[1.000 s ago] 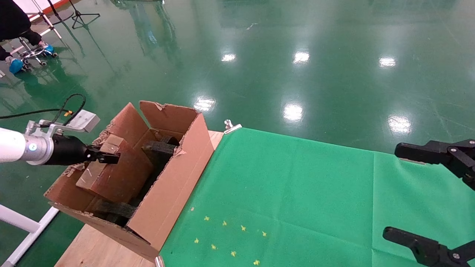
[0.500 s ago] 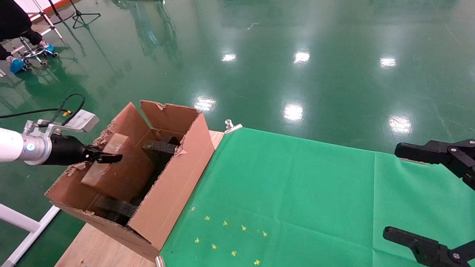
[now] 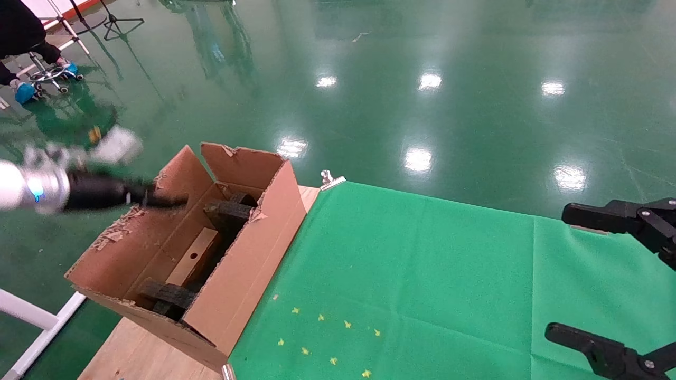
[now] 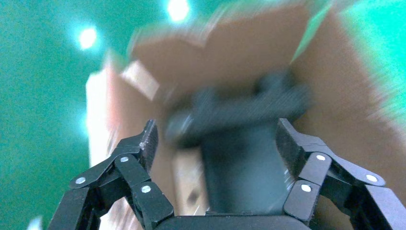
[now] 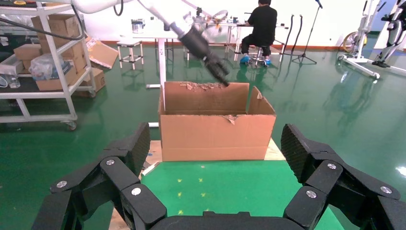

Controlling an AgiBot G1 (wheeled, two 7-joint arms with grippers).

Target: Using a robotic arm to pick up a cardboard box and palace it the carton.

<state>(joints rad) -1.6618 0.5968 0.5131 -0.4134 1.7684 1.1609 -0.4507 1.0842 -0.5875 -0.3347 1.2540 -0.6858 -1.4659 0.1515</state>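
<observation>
**Left gripper empty above carton rim, box already down inside**

Left gripper [image 3: 158,200] sits mid-left of the head frame, at the carton's far-left flap, above the opening. The wrist view shows its fingers [image 4: 146,143] spread wide with nothing between them. It belongs to the robotic arm [image 3: 31,187], which enters from the left edge.

The cardboard box [image 3: 194,260] lies inside the carton [image 3: 248,274], lower and to the right of the gripper in the head frame, down on the carton floor between two dark foam pieces [image 3: 228,211]. Its long axis runs roughly along the carton's length, from lower left to upper right in the frame. The face with the small round hole points up.

Judgement: the placing looks done. The relation that matters next is vertical clearance. The gripper is above the box and beside the torn flap edge, so a retreat up and left should clear both.

Right gripper [image 3: 634,285] is parked at the right edge over the green cloth [image 3: 422,274], well apart from the carton, fingers apart and empty. The left arm is far nearer.
</observation>
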